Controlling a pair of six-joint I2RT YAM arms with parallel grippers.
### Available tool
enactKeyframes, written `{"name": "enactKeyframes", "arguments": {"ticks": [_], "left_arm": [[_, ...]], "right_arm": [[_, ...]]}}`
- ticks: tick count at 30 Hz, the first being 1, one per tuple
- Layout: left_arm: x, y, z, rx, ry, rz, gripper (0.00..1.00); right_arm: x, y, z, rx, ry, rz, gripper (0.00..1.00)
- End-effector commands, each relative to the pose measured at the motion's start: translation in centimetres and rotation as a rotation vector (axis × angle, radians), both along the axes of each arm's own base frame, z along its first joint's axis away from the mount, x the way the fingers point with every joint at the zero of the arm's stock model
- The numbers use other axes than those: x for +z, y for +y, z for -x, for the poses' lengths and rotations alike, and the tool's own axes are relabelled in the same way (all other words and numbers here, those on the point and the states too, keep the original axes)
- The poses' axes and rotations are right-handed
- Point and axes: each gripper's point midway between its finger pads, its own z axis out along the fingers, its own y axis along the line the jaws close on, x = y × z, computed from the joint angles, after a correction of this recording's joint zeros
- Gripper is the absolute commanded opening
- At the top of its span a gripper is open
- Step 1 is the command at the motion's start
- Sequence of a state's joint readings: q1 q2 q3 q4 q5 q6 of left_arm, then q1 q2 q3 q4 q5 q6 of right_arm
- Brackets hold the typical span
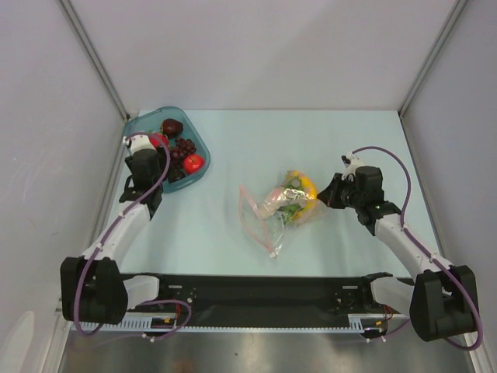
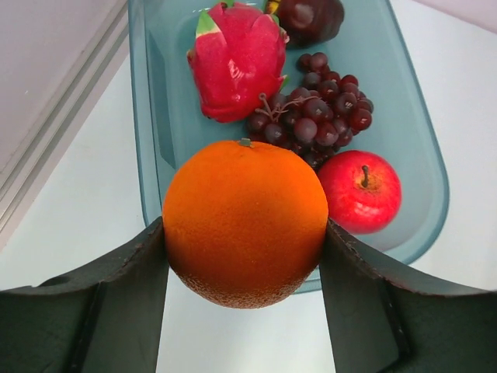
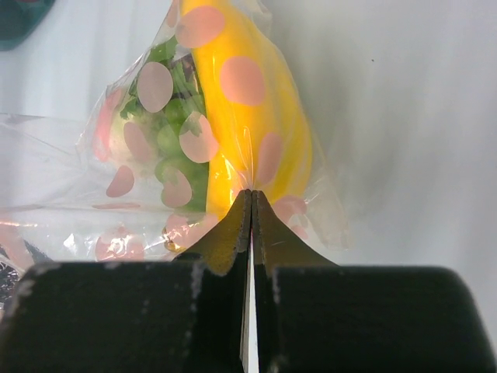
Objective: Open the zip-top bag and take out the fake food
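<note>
Clear zip-top bag [image 1: 273, 225], axis left-right, mouth left, right tool [image 1: 320, 199] pinching.

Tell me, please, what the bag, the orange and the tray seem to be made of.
The bag: thin clear plastic film, glossy and wrinkled, with pink spots. The orange: probably hard plastic, with a finely pitted, slightly shiny skin. The tray: translucent teal plastic, smooth.

Open tabletop [image 1: 311, 140] between tray [image 1: 146, 123] and zip-top bag [image 1: 273, 225] (walls [image 1: 46, 116] flanking)
</note>
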State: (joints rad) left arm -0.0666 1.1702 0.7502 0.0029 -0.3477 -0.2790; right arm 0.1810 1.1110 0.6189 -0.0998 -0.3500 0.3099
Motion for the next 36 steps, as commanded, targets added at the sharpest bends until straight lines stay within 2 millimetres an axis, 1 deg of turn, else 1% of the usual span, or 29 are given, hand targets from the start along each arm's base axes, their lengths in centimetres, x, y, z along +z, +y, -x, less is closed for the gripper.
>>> {"name": "enactKeyframes", "arguments": {"ticks": [1,2,3,4,6,8,9,10,12,13,14,17,19,22,23,25,26,28,29,30,31,32,33,34,35,36], "left_arm": [[1.7,1.2,-1.4,0.061,-0.032,-0.02,0.11],[1.1,1.3,-1.6,0.065,-0.016,-0.019,0.23],[1.0,1.3,-1.8,0.068,-0.017,-0.017,0.34],[0.9,1.4,-1.9,0.075,-0.024,-0.018,0.39],[0.9,1.5,-2.0,0.081,-0.031,-0.016,0.57],[1.0,1.7,-2.3,0.086,-0.039,-0.015,0.68],[0.7,1.7,-2.5,0.086,-0.026,-0.019,0.84],[0.8,1.8,-2.7,0.086,-0.023,-0.022,0.89],[0.5,1.8,-2.9,0.082,-0.013,-0.033,0.96],[0.6,1.8,-3.0,0.08,-0.015,-0.036,0.96],[0.5,1.8,-3.0,0.078,-0.012,-0.038,0.99],[0.7,1.8,-2.9,0.068,-0.012,-0.049,1.0],[1.3,1.4,-2.6,0.045,-0.033,-0.05,0.99],[2.3,-0.3,-2.2,-0.011,-0.066,-0.057,0.97],[3.4,-1.8,-1.8,-0.056,-0.089,-0.07,0.96],[4.0,-3.9,-1.4,-0.122,-0.099,-0.072,0.94],[4.9,-6.4,-0.8,-0.196,-0.129,-0.065,0.92],[5.1,-9.4,0.1,-0.299,-0.143,-0.067,0.9],[5.1,-12.3,1.0,-0.388,-0.151,-0.06,0.89],[5.4,-13.5,1.7,-0.437,-0.165,-0.057,0.85],[4.6,-15.9,2.7,-0.532,-0.157,-0.037,0.84],[4.2,-16.9,3.3,-0.567,-0.152,-0.018,0.81],[4.2,-17.7,3.9,-0.603,-0.159,0.001,0.71],[3.2,-18.5,4.7,-0.647,-0.147,0.009,0.68],[2.9,-19.9,5.7,-0.72,-0.148,0.029,0.64],[2.6,-20.6,6.2,-0.761,-0.149,0.034,0.56]], "right_arm": [[0.9,0.2,0.0,0.014,-0.037,-0.014,0.0],[1.0,0.2,0.0,0.016,-0.038,-0.014,0.0],[0.9,0.2,0.1,0.015,-0.037,-0.012,0.0],[1.0,0.2,0.1,0.016,-0.039,-0.011,0.0],[1.1,0.1,0.2,0.016,-0.042,-0.006,0.0],[1.2,0.0,0.2,0.016,-0.045,-0.004,0.0],[1.2,0.0,0.3,0.017,-0.045,-0.002,0.0],[1.3,0.0,0.3,0.02,-0.046,-0.003,0.0],[1.3,0.0,0.3,0.018,-0.049,-0.001,0.0],[1.3,-0.1,0.3,0.017,-0.047,-0.001,0.0],[1.4,0.0,0.3,0.02,-0.05,-0.001,0.0],[1.2,0.0,0.4,0.021,-0.045,0.001,0.0],[1.2,0.0,0.4,0.021,-0.043,0.001,0.0],[1.2,0.0,0.4,0.02,-0.043,-0.001,0.0],[1.3,0.0,0.3,0.02,-0.045,0.0,0.0],[1.3,0.0,0.3,0.022,-0.044,0.0,0.0],[1.3,0.0,0.3,0.022,-0.045,0.002,0.0],[1.3,-0.1,0.3,0.019,-0.041,0.003,0.0],[1.3,0.0,0.3,0.021,-0.04,0.004,0.0],[1.3,0.0,0.3,0.022,-0.04,0.004,0.0],[1.4,0.0,0.3,0.022,-0.042,0.003,0.0],[1.5,0.0,0.3,0.022,-0.042,0.003,0.0],[1.5,0.0,0.2,0.021,-0.043,0.003,0.0],[1.7,0.0,0.2,0.023,-0.048,0.001,0.0],[1.6,0.0,0.3,0.022,-0.044,0.0,0.0],[1.7,0.0,0.3,0.024,-0.046,0.001,0.0]]}}
